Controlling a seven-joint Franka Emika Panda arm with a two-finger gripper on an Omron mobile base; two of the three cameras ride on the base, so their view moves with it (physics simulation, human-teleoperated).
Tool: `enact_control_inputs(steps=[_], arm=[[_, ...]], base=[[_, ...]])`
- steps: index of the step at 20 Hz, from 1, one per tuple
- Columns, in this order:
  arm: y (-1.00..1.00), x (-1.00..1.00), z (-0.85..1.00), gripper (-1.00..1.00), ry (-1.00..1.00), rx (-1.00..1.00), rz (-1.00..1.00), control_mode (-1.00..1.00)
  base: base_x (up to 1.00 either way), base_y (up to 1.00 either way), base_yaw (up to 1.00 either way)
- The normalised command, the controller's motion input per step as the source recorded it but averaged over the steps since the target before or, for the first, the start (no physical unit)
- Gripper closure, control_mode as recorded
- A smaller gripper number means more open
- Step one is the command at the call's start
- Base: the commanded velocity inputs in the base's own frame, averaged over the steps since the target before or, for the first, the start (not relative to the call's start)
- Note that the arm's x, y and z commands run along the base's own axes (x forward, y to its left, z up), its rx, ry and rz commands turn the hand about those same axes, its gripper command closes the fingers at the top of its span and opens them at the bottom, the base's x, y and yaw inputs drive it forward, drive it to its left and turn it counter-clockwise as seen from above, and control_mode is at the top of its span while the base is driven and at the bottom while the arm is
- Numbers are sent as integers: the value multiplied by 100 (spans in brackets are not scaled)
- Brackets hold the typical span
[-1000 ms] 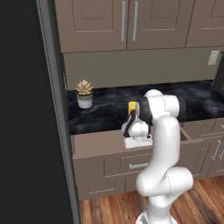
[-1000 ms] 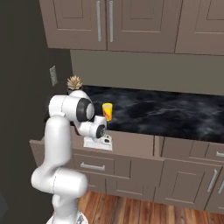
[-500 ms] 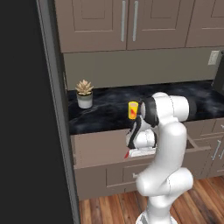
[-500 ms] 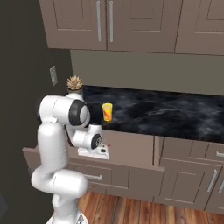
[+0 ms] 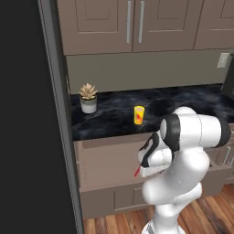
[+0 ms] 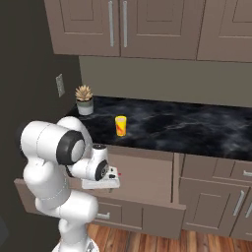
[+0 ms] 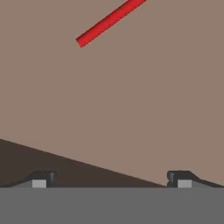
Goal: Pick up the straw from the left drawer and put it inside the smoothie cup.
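Left drawer [image 5: 107,167] pulled out, claw [image 7: 111,179] hanging inside it, jaws spread, holding nothing. Step: approach to straw [image 7: 109,21], which lies flat ahead of the fingertips, apart. Next: advance, straddle, pinch. Smoothie cup [image 5: 139,114] beyond on counter.

- the wide taupe-brown wooden drawer [image 5: 107,162] is showing a flat, matt, smooth floor with no visible grain.
- the thin bright red straw [image 7: 109,20] is looking like smooth plastic, evenly coloured and without shine.
- the small yellow tapered cup [image 5: 139,114] is appearing smooth and slightly glossy.
- the black marbled stone counter [image 6: 197,129] is looking polished, with pale veining.
- the panelled taupe wall cabinets [image 6: 147,24] are carrying brushed-metal bar handles [image 6: 117,23].
- the white robot arm [image 5: 192,151] is gleaming like glossy plastic.
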Motion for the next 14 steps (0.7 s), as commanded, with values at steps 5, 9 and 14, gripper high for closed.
enact_control_inputs(steps=[5, 9, 14], arm=[[0, 31, 50, -100, -8, 9, 0, -100], [4, 48, 34, -100, -1, 5, -1, -100], [5, 52, 2, -100, 2, 0, -3, -100]], base=[[0, 0, 0], [0, 0, 0], [0, 0, 0]])
